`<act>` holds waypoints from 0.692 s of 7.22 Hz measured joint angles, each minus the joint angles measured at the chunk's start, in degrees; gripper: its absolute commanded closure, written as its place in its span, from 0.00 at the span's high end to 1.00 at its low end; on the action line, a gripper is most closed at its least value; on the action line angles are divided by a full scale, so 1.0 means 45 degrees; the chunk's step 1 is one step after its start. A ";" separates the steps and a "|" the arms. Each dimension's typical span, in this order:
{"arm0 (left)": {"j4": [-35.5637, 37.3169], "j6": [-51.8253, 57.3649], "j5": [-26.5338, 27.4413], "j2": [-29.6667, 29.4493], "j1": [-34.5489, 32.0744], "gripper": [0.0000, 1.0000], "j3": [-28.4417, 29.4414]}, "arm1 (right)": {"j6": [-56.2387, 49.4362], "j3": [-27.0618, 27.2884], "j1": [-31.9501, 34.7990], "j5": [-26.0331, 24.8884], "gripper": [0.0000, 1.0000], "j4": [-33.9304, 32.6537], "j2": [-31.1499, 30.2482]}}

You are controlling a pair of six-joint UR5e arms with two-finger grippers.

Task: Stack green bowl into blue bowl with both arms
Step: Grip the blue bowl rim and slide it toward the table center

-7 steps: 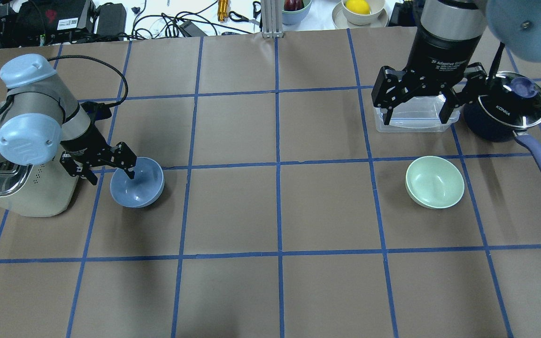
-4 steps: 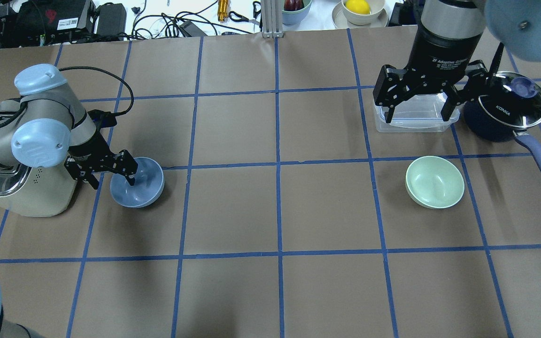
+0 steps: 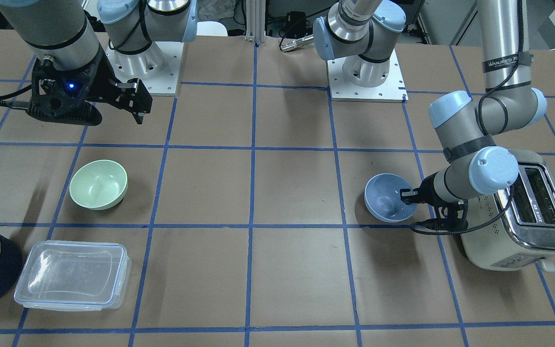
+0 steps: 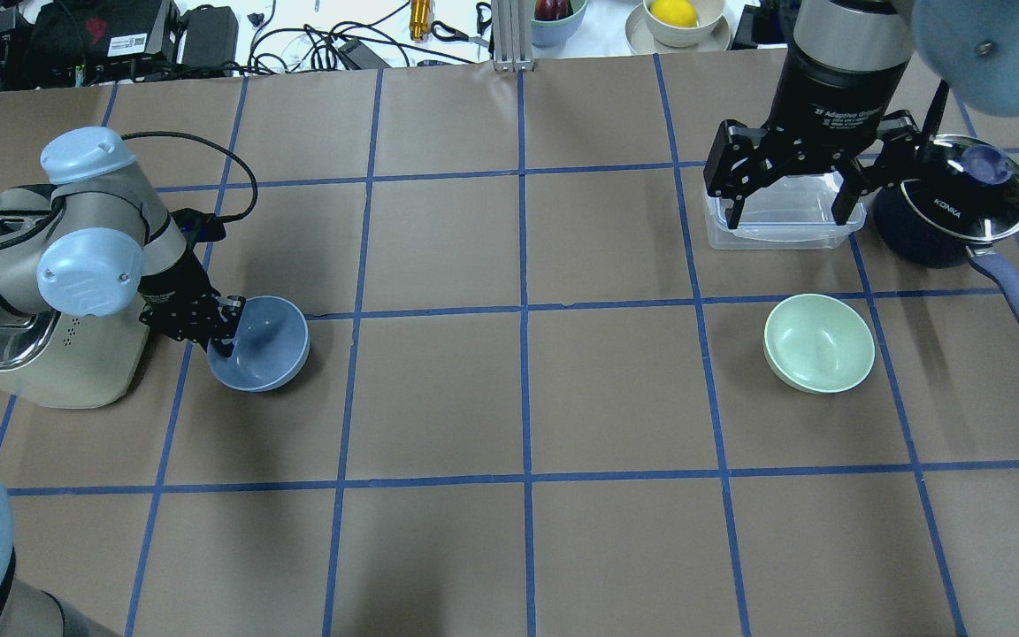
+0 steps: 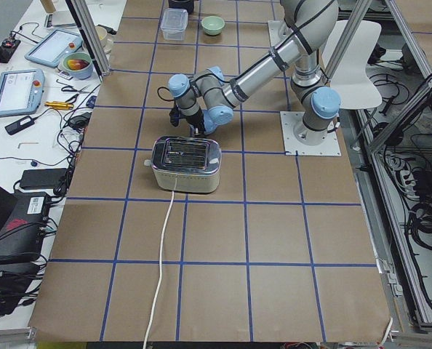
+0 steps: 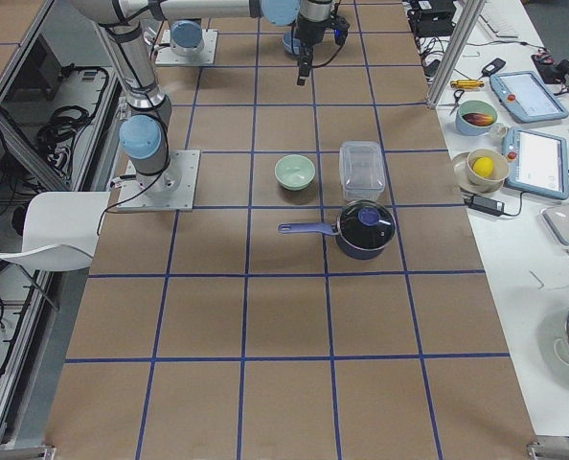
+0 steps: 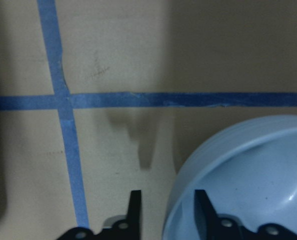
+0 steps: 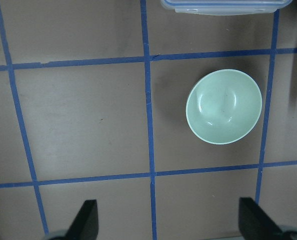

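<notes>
The blue bowl (image 4: 264,347) sits at the table's left, beside the toaster. My left gripper (image 4: 228,332) straddles its left rim. In the left wrist view one finger (image 7: 202,215) is inside the bowl (image 7: 248,185) and the other finger (image 7: 135,212) is outside. The jaws are narrow, with a small gap still showing at the rim. The green bowl (image 4: 819,343) stands alone on the right. My right gripper (image 4: 788,208) hangs wide open and empty high above the table, near the green bowl (image 8: 224,106).
A cream toaster (image 4: 41,363) stands close to the left of the left gripper. A clear lidded container (image 3: 72,274) and a dark saucepan (image 4: 952,208) with a purple-blue handle (image 4: 1018,305) sit behind the green bowl. Cables and bowls lie along the far edge.
The left wrist came down. Its jaws narrowed from wide open to a close straddle of the blue bowl's left rim. The bowls and the right gripper stayed put.
</notes>
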 measured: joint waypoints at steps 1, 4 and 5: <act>-0.0034 0.0005 0.0001 0.0154 -0.0100 0.00 0.0174 | 0.0000 0.0000 0.0000 -0.0001 1.00 -0.0002 0.0000; -0.2007 -0.1567 -0.0323 0.0479 -0.1773 0.00 0.2508 | 0.0000 0.0000 0.0001 -0.0001 1.00 -0.0003 0.0013; -0.2370 -0.3052 -0.0994 0.0356 -0.2809 0.00 0.3173 | 0.0004 0.0000 0.0000 -0.0001 1.00 -0.0016 0.0016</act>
